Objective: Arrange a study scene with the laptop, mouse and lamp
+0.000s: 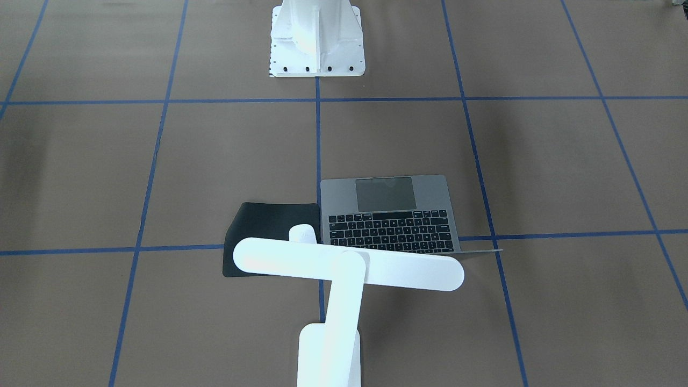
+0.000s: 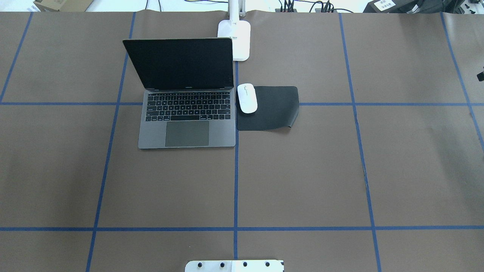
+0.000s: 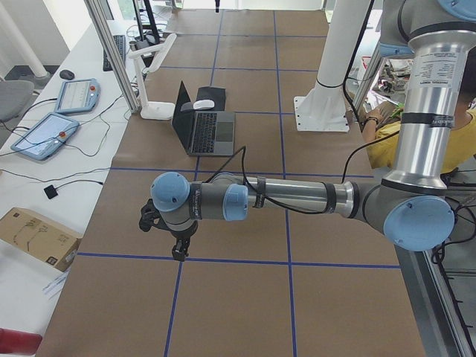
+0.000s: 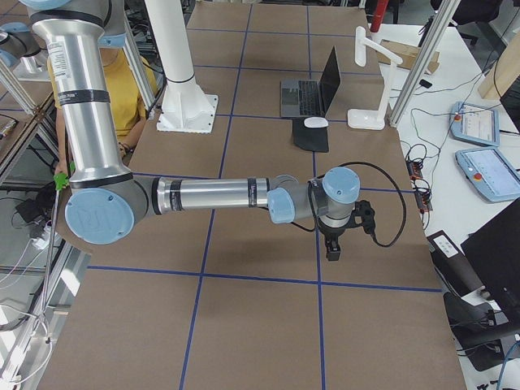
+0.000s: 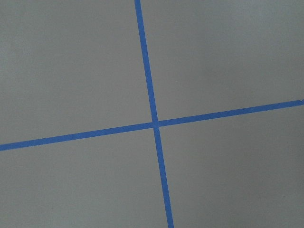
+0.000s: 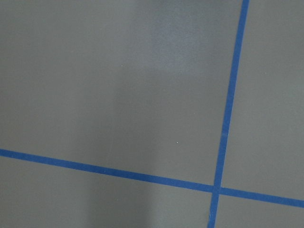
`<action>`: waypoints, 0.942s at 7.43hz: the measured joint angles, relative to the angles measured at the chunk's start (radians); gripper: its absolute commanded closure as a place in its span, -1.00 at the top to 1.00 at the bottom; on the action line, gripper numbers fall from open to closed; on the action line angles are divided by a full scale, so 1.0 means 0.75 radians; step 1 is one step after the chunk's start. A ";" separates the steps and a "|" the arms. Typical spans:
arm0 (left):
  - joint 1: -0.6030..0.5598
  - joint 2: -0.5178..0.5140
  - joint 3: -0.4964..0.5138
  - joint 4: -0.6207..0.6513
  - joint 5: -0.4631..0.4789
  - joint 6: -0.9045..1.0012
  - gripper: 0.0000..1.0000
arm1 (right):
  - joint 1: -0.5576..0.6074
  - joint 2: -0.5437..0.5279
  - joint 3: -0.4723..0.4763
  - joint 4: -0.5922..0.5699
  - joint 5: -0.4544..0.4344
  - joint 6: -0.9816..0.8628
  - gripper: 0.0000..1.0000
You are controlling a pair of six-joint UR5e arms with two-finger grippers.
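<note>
- Open laptop [image 2: 187, 113] — mouse [image 2: 247, 98] at its 3 o'clock, on the edge of the black mat [image 2: 276, 109].
- White lamp [image 2: 238, 41] at the mouse's 12 o'clock.
- The left gripper [image 3: 178, 253] and right gripper [image 4: 333, 252] — clenched or released, I can't tell.

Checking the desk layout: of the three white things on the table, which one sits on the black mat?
The mouse, at the mat's edge beside the laptop; the lamp and bolted pedestal stand on bare paper.
</note>
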 measured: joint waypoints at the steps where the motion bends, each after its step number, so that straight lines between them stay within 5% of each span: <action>1: -0.002 0.000 -0.004 -0.003 -0.003 0.001 0.99 | 0.039 -0.014 0.019 -0.058 -0.003 -0.009 1.00; 5: -0.004 0.003 -0.018 -0.011 0.003 -0.002 0.99 | 0.059 -0.169 0.164 -0.114 -0.153 -0.009 1.00; 7: -0.004 0.006 -0.019 -0.012 0.003 -0.002 1.00 | 0.056 -0.192 0.180 -0.111 -0.124 -0.007 1.00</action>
